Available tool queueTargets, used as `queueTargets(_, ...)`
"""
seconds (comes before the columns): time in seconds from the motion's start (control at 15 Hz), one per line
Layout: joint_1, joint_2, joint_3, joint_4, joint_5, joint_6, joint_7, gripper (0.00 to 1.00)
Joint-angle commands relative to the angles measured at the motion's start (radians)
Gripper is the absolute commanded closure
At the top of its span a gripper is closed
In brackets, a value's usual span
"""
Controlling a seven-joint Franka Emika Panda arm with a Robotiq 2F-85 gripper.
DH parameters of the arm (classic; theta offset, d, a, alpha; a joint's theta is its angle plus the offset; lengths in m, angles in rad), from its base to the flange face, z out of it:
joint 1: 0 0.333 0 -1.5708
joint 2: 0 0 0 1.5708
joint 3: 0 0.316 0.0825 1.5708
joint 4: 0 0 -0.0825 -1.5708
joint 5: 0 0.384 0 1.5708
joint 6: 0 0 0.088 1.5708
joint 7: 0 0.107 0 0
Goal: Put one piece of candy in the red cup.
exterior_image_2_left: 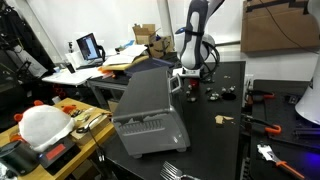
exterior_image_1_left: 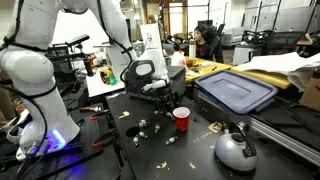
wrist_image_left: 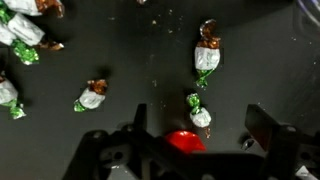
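Note:
The red cup (exterior_image_1_left: 181, 119) stands upright on the black table, white inside showing. In the wrist view its red rim (wrist_image_left: 185, 142) shows at the bottom edge, partly hidden by the gripper body. Several candies in green and white wrappers lie loose around it (exterior_image_1_left: 160, 127). In the wrist view one candy (wrist_image_left: 199, 110) lies between my fingers just beyond the cup, another (wrist_image_left: 207, 50) lies farther off, and one (wrist_image_left: 92, 95) lies to the left. My gripper (wrist_image_left: 200, 125) is open and empty, hovering above the table (exterior_image_1_left: 158, 88). I can just make out the cup behind the toaster oven in an exterior view.
A silver kettle (exterior_image_1_left: 235, 148) stands near the cup. A greyish-blue bin lid (exterior_image_1_left: 235, 90) lies behind it. A grey toaster oven (exterior_image_2_left: 150, 110) stands at the table's edge. More candies lie on the table (exterior_image_2_left: 222, 118). Tools lie along the side (exterior_image_2_left: 262, 125).

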Motion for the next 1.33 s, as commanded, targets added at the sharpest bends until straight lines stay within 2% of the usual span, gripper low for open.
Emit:
queueTargets(0.0,-0.044,-0.007,0.032,0.032,-0.013,-0.04,0.042,0.0)
queueTargets(1.27,-0.168,-0.001,0.119,0.073,-0.025,-0.076,0.055,0.0)
